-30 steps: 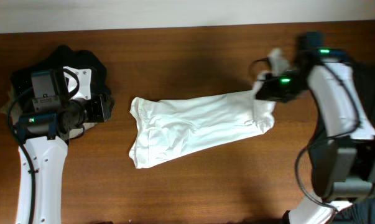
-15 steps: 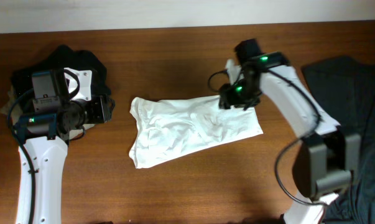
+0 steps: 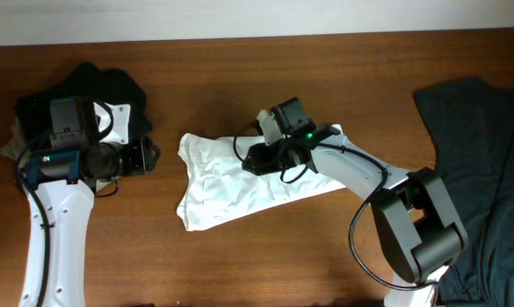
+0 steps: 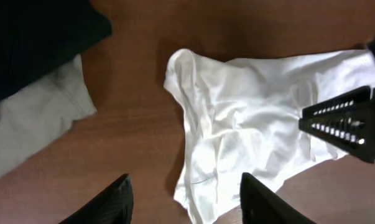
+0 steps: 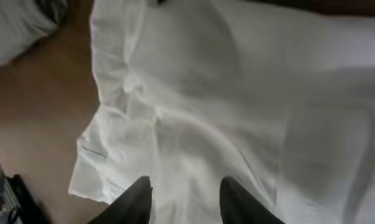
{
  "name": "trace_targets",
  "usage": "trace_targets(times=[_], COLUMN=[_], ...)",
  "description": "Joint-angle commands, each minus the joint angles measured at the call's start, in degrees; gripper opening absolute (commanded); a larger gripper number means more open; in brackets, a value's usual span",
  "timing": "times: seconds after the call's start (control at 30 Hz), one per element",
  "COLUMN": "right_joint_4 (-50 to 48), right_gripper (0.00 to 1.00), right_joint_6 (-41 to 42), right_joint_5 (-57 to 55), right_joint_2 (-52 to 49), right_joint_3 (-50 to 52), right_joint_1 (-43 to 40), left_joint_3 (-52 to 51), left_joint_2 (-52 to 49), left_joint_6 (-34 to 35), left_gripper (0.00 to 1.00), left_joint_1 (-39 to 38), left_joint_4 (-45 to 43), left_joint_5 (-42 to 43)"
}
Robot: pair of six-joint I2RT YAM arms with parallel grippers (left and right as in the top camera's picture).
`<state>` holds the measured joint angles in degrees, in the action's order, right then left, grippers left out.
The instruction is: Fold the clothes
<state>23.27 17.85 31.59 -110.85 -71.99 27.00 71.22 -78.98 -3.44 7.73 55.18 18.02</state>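
White shirt (image 3: 231,183) (image 4: 237,124) (image 5: 206,93) lies crumpled at the middle of the tabletop (image 3: 239,68), long side running left to right, its left end wider and heavily creased. From my station I log the right tool (image 3: 255,159) (image 5: 184,200) low over the upper middle of the shirt. The right wrist view shows its two fingers spread, white fabric visible between them and nothing pinched, so I record it as released. I cannot tell whether the fingertips touch the cloth. One ribbed black finger of that tool also shows at the right edge of the left wrist view. The left tool (image 3: 147,154) (image 4: 187,200) hangs over bare wood just left of the shirt's left end, fingers wide apart and empty, likewise released. Behind the left arm, at the far left of the tabletop, sits a black garment (image 3: 103,83) (image 4: 32,37) with a pale beige garment (image 4: 32,134) lying against it. A dark slate-blue garment (image 3: 482,162) is spread at the right edge, well apart from the shirt.
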Motion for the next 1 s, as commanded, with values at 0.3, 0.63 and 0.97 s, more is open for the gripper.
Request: trace_targets(times=[0.3,0.63,0.97], right_joint_4=[40.4,39.8,40.2], right_gripper=[0.39,0.39,0.39], right_joint_6=[-12.1,-12.1,-12.1], right_joint_5=[-8.3,-8.3,-8.3], right_joint_2=[4.4,4.4,4.4], right_joint_3=[-10.8,-10.5,-10.5], right_joint_1=[-22.5,-22.1,-22.2], left_joint_3=[-9.4,-9.4,42.3], left_joint_2=[-27.1,-38.4,-32.6], left_joint_6=[3.8,4.6,-2.7], left_gripper=[0.7,0.18,0.01], left_joint_1=[-7.3,-16.4,-10.1], left_joint_4=[-10.7,-15.4,32.5], left_joint_5=[11.3,5.1,-12.9])
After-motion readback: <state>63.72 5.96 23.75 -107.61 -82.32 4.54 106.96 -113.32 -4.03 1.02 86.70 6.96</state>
